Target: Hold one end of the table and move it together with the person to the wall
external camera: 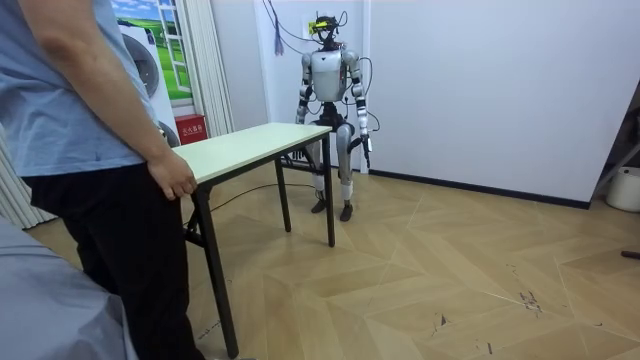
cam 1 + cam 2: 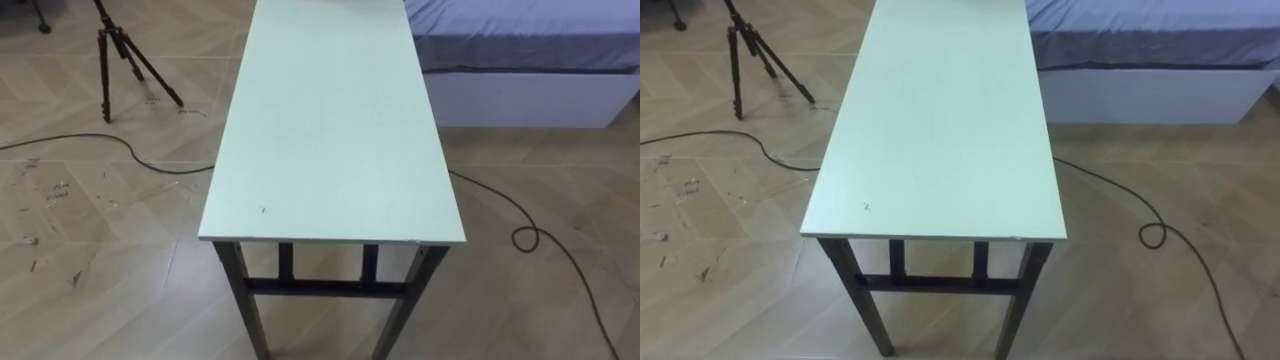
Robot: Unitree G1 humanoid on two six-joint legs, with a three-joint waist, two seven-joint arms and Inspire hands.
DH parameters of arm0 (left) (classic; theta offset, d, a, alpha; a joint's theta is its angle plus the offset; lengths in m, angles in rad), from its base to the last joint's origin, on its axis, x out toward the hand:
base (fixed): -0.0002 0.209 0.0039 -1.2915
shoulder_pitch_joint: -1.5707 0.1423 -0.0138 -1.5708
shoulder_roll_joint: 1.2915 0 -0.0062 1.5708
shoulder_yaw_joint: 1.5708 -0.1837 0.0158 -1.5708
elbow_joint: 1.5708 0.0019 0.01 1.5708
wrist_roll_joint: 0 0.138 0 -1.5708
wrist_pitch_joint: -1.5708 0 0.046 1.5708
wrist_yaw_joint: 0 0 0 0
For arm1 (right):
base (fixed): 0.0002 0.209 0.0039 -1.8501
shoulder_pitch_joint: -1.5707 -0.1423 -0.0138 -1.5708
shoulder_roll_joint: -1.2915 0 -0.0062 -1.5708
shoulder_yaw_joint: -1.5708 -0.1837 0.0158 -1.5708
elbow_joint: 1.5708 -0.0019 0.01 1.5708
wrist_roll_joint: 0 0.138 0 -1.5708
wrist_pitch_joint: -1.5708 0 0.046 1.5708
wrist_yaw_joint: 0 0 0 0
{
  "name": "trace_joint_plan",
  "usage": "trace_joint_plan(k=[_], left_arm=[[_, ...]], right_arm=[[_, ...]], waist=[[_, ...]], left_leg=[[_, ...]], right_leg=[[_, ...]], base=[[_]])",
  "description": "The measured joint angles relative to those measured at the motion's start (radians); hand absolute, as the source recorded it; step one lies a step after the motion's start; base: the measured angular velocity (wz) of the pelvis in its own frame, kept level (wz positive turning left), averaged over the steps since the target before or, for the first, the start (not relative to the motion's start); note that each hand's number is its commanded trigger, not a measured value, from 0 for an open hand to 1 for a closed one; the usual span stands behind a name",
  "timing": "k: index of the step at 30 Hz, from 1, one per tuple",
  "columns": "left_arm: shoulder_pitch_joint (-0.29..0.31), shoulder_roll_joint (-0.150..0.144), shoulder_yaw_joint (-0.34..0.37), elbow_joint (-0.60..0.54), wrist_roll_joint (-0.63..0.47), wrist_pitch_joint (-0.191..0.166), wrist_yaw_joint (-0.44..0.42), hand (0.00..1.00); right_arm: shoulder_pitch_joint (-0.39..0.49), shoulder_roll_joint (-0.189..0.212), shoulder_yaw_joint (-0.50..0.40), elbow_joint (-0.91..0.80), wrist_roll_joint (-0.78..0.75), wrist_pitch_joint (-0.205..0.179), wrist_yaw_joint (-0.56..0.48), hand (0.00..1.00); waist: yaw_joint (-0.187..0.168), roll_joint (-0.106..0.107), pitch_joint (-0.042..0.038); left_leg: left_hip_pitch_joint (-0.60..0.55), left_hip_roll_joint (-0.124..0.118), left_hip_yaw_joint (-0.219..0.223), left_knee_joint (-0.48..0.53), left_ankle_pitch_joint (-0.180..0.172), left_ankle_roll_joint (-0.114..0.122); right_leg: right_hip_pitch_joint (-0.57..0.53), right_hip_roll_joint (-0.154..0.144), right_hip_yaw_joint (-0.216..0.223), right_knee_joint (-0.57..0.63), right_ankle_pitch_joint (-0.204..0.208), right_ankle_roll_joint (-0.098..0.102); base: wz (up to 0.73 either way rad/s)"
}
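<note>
A long table with a pale green top (image 2: pixel 330 130) and black legs (image 2: pixel 245 300) stands lengthwise in front of me, its near short edge just below me. In the room view I stand upright at the far end of the table (image 1: pixel 255 140), arms hanging down. My left hand (image 1: pixel 367 140) hangs by my hip on the room view's right. My right hand (image 1: pixel 299 120) hangs at tabletop height, close to the table's end. At the other end stands a person whose hand (image 1: pixel 175 178) rests on the table's edge.
A black tripod (image 2: pixel 120 55) stands on the wooden floor left of the table, with a dark cable (image 2: pixel 100 145) beside it. A bed (image 2: pixel 520 50) lies to the right, with another cable (image 2: pixel 525 235) looped on the floor. A white wall is behind me.
</note>
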Motion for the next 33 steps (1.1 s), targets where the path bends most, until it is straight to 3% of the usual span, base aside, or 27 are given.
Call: trace_joint_plan(k=[6,10,17,22,26,33], left_arm=[[-0.001,0.0,-0.003,-0.034,-0.041,0.0,-0.07,0.0],[0.037,-0.003,-0.055,-0.162,-0.178,-0.001,-0.108,0.0],[0.115,-0.007,-0.181,-0.464,-0.36,-0.012,-0.168,0.0],[0.136,-0.002,-0.264,-0.631,-0.456,-0.023,-0.21,0.0],[0.138,0.004,-0.317,-0.69,-0.528,-0.027,-0.245,0.0],[0.137,0.019,-0.353,-0.824,-0.601,-0.026,-0.254,0.0]], right_arm=[[0.024,-0.003,-0.001,-0.209,0.002,0.004,0.062,0.0],[0.055,0.002,0.016,-0.333,0.062,0.006,0.098,0.0],[0.219,0.011,0.101,-0.71,0.198,-0.006,0.155,0.0],[0.224,0.015,0.177,-0.796,0.275,-0.011,0.196,0.0],[0.21,0.017,0.211,-0.812,0.296,-0.014,0.214,0.0],[0.201,0.006,0.241,-0.932,0.392,-0.014,0.213,0.0]], waist=[[-0.002,0.008,0.0],[0.003,0.006,0.0001],[0.015,0.005,-0.0004],[0.023,-0.001,0.0005],[0.022,-0.001,0.0016],[0.012,-0.005,0.0049]], left_leg=[[-0.012,0.008,0.003,0.014,-0.004,-0.002],[-0.025,0.008,0.0,0.021,-0.005,-0.004],[-0.044,0.01,-0.002,0.028,-0.007,-0.005],[-0.041,0.009,-0.004,0.031,-0.007,-0.005],[-0.036,0.01,-0.005,0.03,-0.007,-0.005],[-0.042,0.011,-0.005,0.031,-0.007,-0.004]], right_leg=[[-0.013,0.002,0.001,0.003,0.001,-0.002],[-0.02,0.005,-0.004,0.004,0.002,-0.003],[-0.035,0.005,-0.013,0.019,0.002,-0.003],[-0.032,0.004,-0.012,0.02,0.002,-0.003],[-0.032,0.004,-0.014,0.02,0.002,-0.003],[-0.034,0.005,-0.017,0.033,0.002,-0.003]], base=[[-0.01],[0.03],[0.01],[-0.01],[0.0],[0.0]])
